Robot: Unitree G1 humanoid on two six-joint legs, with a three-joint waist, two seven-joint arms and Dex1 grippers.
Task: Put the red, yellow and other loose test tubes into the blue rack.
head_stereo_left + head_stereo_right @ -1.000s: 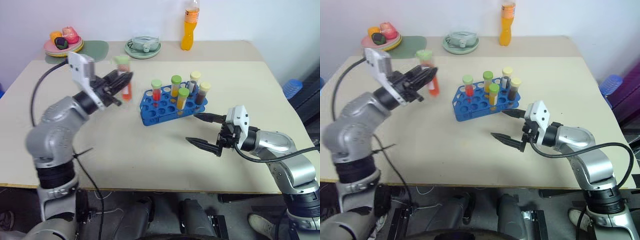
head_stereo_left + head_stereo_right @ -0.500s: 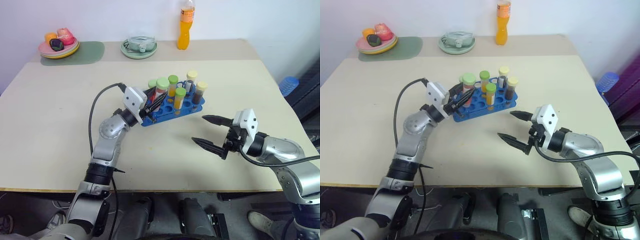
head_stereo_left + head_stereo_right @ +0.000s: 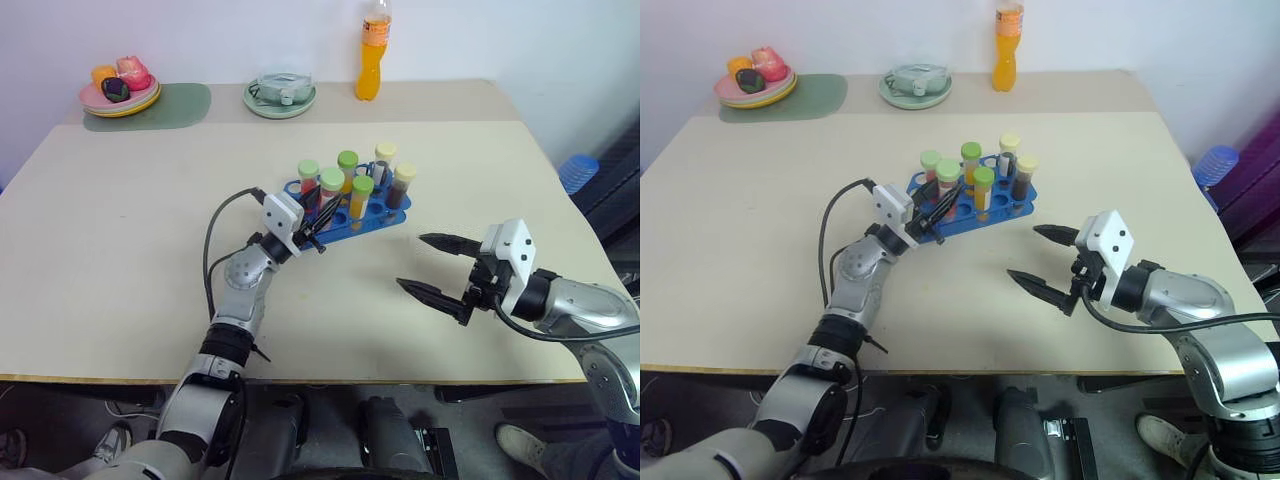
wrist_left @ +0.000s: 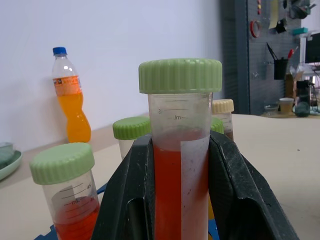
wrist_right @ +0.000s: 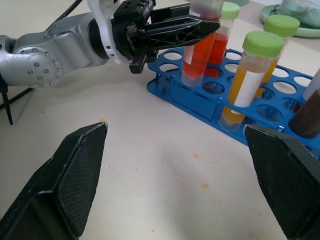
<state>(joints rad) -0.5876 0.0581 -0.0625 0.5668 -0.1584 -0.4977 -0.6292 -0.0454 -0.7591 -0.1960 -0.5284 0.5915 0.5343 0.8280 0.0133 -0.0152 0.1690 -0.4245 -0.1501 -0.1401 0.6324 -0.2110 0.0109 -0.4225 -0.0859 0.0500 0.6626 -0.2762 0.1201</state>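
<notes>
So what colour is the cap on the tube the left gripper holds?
Light green cap, clearest in the left wrist view.

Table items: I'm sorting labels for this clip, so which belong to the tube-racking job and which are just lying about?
Job:
- red test tube in the shut left gripper
- blue rack, with five tubes standing in it
- open right gripper

Lying about:
- orange drink bottle
- pale green dish
- plate of toy food

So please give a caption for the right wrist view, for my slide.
Left gripper lowers a red tube into the blue rack.
</notes>
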